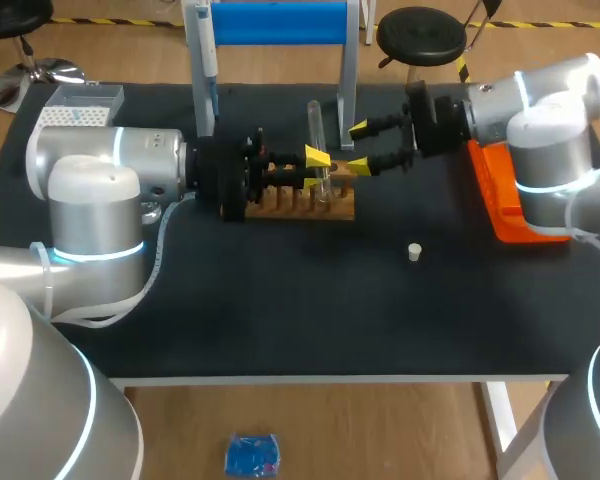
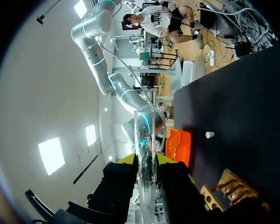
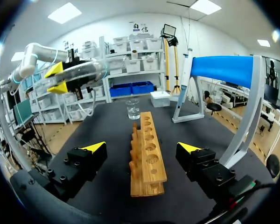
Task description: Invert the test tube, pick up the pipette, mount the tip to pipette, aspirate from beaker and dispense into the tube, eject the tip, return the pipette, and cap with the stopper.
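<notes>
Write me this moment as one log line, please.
step: invert test tube | left gripper: shut on it, raised near rack | right gripper: open, empty | stopper: on table | pipette: on stand

1. The right tool (image 3: 142,148) has its two yellow-tipped fingers spread wide, with nothing gripped between them.
2. A wooden rack (image 3: 148,158) lies on the black tabletop (image 3: 102,126) between and below those fingers, touching neither. Its row of holes runs off toward twelve o'clock.
3. Past the rack's far end, at twelve o'clock, stands a clear beaker (image 3: 132,108).
4. At ten o'clock, raised above the tabletop, the left tool (image 3: 57,79) clamps a clear test tube (image 3: 81,72) that lies near level.
5. At two o'clock a blue-topped stand (image 3: 221,70) holds the pipette (image 3: 183,86) upright.
6. A white box (image 3: 159,98) sits at one o'clock, between the beaker and the stand.
</notes>
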Controlling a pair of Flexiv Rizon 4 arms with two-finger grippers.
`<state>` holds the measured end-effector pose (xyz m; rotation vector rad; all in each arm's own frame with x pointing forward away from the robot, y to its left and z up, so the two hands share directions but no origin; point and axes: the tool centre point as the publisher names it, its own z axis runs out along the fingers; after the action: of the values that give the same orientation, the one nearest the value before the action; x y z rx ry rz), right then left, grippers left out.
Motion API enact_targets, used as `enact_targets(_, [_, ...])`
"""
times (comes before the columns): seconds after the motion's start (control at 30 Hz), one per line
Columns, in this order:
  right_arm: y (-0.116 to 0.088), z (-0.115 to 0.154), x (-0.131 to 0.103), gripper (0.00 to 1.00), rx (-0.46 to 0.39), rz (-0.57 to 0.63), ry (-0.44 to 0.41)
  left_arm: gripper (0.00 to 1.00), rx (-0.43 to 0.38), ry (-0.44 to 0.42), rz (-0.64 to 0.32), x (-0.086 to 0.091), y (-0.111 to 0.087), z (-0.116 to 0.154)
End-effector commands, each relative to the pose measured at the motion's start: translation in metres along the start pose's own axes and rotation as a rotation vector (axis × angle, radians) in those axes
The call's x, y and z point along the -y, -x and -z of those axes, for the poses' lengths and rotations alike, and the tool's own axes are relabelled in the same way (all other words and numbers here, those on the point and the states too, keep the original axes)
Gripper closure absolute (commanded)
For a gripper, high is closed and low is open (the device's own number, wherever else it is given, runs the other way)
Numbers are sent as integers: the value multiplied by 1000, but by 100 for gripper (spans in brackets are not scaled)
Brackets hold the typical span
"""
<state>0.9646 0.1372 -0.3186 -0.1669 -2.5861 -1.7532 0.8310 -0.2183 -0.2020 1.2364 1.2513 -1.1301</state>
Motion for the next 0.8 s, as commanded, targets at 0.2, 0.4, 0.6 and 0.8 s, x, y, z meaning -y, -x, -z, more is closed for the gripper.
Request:
enact_targets(0.2, [-9,-3,6,0,42,13,-14,100,0,-2,-1,-1,0,0])
enact_targets(0.4, [-9,-3,6,0,47,17,-14,100,0,-2,-1,-1,0,0])
enact_targets(0.6, [-8,-2,4,0,53,24,-18,100,0,-2,-1,-1,0,0])
enact_targets(0.8, [-10,-1,4,0,63,26,-29,100,0,-2,-1,-1,0,0])
